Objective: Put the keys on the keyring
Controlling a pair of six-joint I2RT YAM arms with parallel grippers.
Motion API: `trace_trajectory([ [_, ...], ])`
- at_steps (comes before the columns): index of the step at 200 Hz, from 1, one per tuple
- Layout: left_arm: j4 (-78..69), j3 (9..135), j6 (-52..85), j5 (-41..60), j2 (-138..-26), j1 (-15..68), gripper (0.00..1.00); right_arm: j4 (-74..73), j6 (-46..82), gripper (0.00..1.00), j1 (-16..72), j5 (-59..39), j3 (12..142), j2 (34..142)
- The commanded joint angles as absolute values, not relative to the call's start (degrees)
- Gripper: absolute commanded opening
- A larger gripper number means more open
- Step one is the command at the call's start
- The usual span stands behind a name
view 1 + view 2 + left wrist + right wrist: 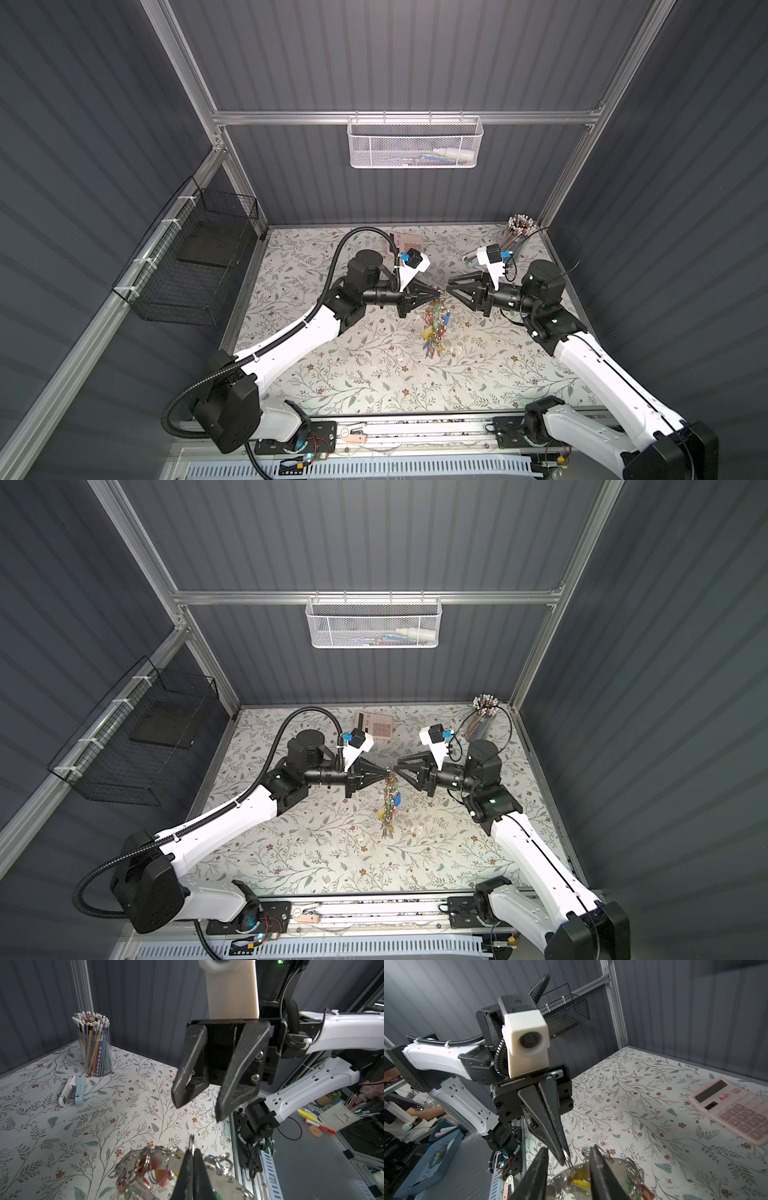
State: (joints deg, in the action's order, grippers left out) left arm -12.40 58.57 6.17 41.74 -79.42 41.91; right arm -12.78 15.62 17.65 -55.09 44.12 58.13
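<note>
The keyring (436, 324) (388, 808) hangs in the air at mid-table, a flat silver ring (135, 1156) (616, 1169) crowded with small split rings, keys and coloured tags. My left gripper (438, 292) (388, 776) (192, 1151) (562, 1159) is shut on a small split ring at its top and carries the whole bunch. My right gripper (448, 287) (395, 769) (199, 1110) (568, 1150) faces it, open. Its fingers stop just short of the left gripper's tips and hold nothing. A yellow tag (581, 1183) shows just under the rim between the right fingers.
A pink calculator (376, 725) (735, 1109) lies at the back middle. A clear cup of pencils (517, 232) (95, 1051) stands in the back right corner with a stapler (72, 1091) near it. A white mesh basket (413, 141) hangs on the back wall, and a black wire basket (187, 266) on the left one.
</note>
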Motion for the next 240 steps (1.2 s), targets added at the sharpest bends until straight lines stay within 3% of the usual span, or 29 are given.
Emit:
trace_trajectory([
  [1,-26.81,56.59,12.30,38.46,-76.95,42.54,0.00,-15.62,17.05,0.32,17.64,-56.92,43.02,58.79],
  [118,-48.92,48.63,22.00,33.09,-78.94,43.14,0.00,-21.60,21.27,0.27,17.84,-57.74,39.99,60.88],
  [240,-54.18,47.71,23.97,32.00,-82.35,43.77,0.00,-27.07,24.43,0.20,19.25,-60.34,39.25,63.72],
])
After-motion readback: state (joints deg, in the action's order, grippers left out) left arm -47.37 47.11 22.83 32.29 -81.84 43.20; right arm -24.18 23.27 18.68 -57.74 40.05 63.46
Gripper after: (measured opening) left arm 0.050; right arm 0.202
